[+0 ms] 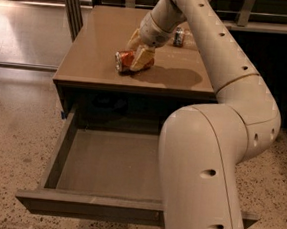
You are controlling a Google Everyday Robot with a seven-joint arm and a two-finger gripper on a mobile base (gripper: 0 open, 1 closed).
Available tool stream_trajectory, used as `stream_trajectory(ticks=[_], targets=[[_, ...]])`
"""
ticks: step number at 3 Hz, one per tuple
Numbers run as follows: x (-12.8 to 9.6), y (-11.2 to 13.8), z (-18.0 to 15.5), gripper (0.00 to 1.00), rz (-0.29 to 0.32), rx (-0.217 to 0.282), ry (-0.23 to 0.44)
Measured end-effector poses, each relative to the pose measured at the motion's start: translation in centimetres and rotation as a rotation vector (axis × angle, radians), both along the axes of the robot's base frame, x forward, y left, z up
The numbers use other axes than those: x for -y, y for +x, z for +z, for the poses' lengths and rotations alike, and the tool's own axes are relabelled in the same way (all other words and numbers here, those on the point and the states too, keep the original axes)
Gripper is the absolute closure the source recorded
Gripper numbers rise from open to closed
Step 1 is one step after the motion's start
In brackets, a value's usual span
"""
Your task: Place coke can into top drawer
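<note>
The coke can [123,62], orange-red and white with a silver end, lies on its side on the brown cabinet top [94,42], near the front edge. My gripper [138,50] reaches down from the upper right and straddles the can's right half, with one finger in front of it and one behind, closing on it. The can is at or just above the surface. The top drawer [75,203] is pulled wide open below the cabinet top. Its grey floor [114,164] holds nothing. My arm [205,157] hides the drawer's right part.
A clear plastic bottle with a dark label [179,37] lies at the back right of the cabinet top, behind my arm. A dark metal post [72,5] stands at the back left. Speckled floor [10,140] surrounds the cabinet.
</note>
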State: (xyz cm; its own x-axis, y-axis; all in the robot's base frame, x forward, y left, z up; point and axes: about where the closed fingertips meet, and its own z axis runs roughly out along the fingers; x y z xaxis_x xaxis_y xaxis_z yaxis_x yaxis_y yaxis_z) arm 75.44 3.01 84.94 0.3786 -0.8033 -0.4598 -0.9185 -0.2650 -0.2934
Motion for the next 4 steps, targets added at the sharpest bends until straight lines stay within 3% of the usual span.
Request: stream_trajectory(ticks=[2, 3, 4], targets=[[0.0, 0.0, 0.0, 0.95, 0.0, 0.0, 0.0], [0.0, 0.0, 0.0, 1.0, 0.0, 0.0, 0.0], [-0.5, -0.6, 1.6, 1.0, 0.034, 0.018, 0.091]])
